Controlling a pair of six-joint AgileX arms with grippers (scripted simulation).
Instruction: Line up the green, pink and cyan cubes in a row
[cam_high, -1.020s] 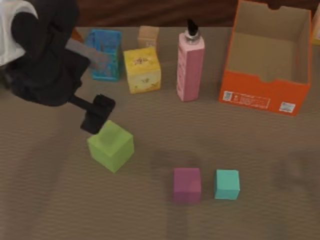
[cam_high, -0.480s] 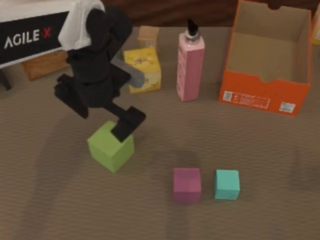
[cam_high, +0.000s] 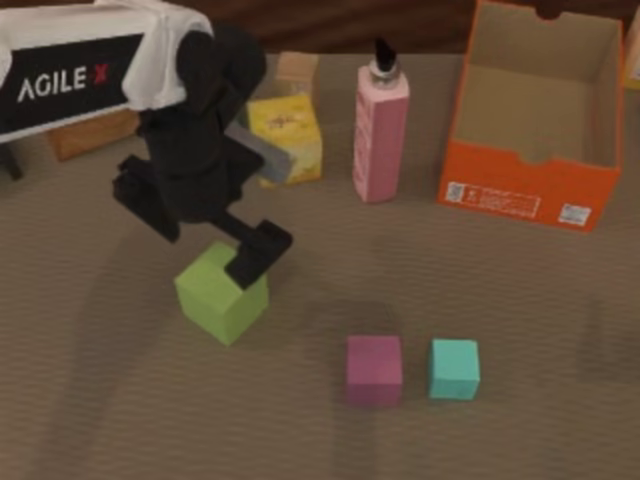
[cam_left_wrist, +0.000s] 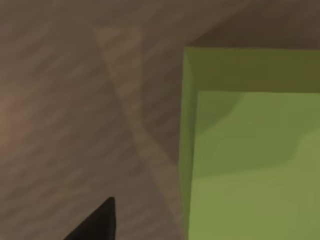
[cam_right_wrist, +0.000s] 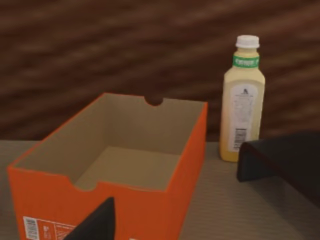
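From above, the left arm reaches in from the table's left rear, its white and black link crossing the top left corner and its dark wrist bending down toward the green cube (cam_high: 221, 294). The left gripper (cam_high: 255, 250) hangs over the cube's rear right corner; one dark finger (cam_high: 258, 252) overlaps the cube's top edge. I cannot tell from here how wide the fingers stand or whether they touch the cube. The green cube sits left of centre, turned at an angle. The pink cube (cam_high: 374, 369) and the cyan cube (cam_high: 454, 368) lie near the front, just beside each other with a small gap, well apart from the green one. Behind stand the pink bottle (cam_high: 381, 130), a yellow box (cam_high: 288, 138) and an orange box (cam_high: 534, 120). Compared with half a second ago, the arm has shifted only slightly, and the cubes have not moved; a second ago the gripper was at the cube's rear left.

In the left wrist view, the green cube (cam_left_wrist: 252, 150) fills the picture's right half, seen close from above, with the brown table (cam_left_wrist: 75, 100) beside it. One dark fingertip (cam_left_wrist: 97, 225) shows over the table, apart from the cube.

In the right wrist view, the open orange box (cam_right_wrist: 115, 165) stands close by, and a pale yellow bottle (cam_right_wrist: 243, 100) with a white cap stands to the right of it. Both dark fingers (cam_right_wrist: 95, 225) of the right gripper show, standing wide apart.
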